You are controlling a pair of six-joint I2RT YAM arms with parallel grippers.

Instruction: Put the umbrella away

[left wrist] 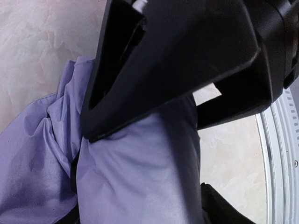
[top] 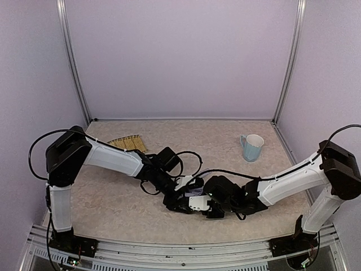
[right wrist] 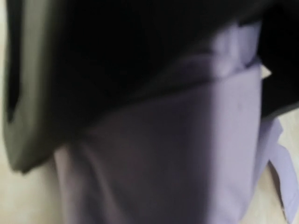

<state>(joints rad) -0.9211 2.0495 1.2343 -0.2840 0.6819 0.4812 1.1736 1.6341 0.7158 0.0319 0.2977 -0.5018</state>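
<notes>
The umbrella (top: 193, 188) is a folded bundle of pale lavender fabric at the near middle of the table, almost wholly hidden between the two grippers. My left gripper (top: 179, 200) reaches it from the left. In the left wrist view the lavender fabric (left wrist: 140, 172) fills the space between my black fingers (left wrist: 224, 205), but this gripper (left wrist: 140, 205) is partly open and opening. My right gripper (top: 199, 204) meets it from the right and shows as a black body (left wrist: 187, 51) above the fabric. The right wrist view is blurred; the fabric (right wrist: 187, 154) fills its jaw space. Shaft and handle are hidden.
A pale blue and white mug (top: 251, 147) stands at the back right. A flat bamboo mat (top: 127, 143) lies at the back left behind the left arm. The table's metal front rail (left wrist: 280, 154) runs close to the grippers. Purple walls enclose the table.
</notes>
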